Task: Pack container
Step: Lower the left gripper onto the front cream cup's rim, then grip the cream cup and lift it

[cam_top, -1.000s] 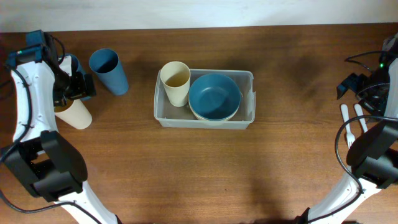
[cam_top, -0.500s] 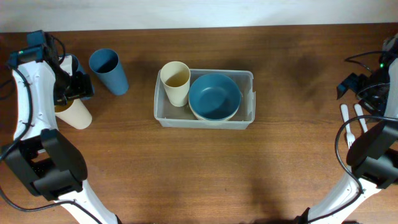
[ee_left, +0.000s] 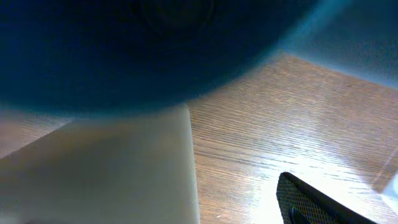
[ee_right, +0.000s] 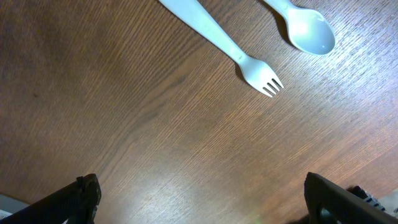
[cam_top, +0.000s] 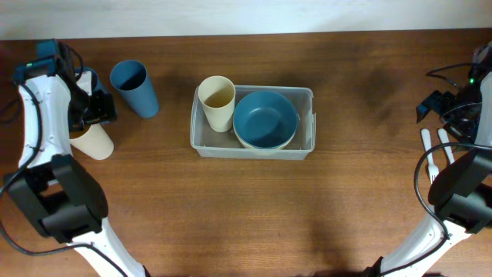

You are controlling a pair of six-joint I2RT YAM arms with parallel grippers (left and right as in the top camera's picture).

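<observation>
The clear container (cam_top: 201,143) stands mid-table. It holds an upright cream cup (cam_top: 217,101) and a blue bowl (cam_top: 265,119) nested in a cream bowl. My left gripper (cam_top: 94,112) is open at the far left, over the top of a second cream cup (cam_top: 94,141) that stands upright on the table. In the left wrist view this cup (ee_left: 99,174) fills the lower left, with a gap to my one visible finger (ee_left: 311,202); the other finger is hidden. My right gripper (ee_right: 199,193) is open and empty over bare wood at the far right.
A blue cup (cam_top: 133,86) stands upright left of the container, and another blue thing (cam_top: 90,78) sits behind my left arm, seen as a blurred blue mass (ee_left: 155,50). A white fork (ee_right: 224,46) and spoon (ee_right: 305,28) lie by my right gripper, also in the overhead view (cam_top: 429,151).
My left arm has shifted slightly downward. The right arm and the container have not moved.
</observation>
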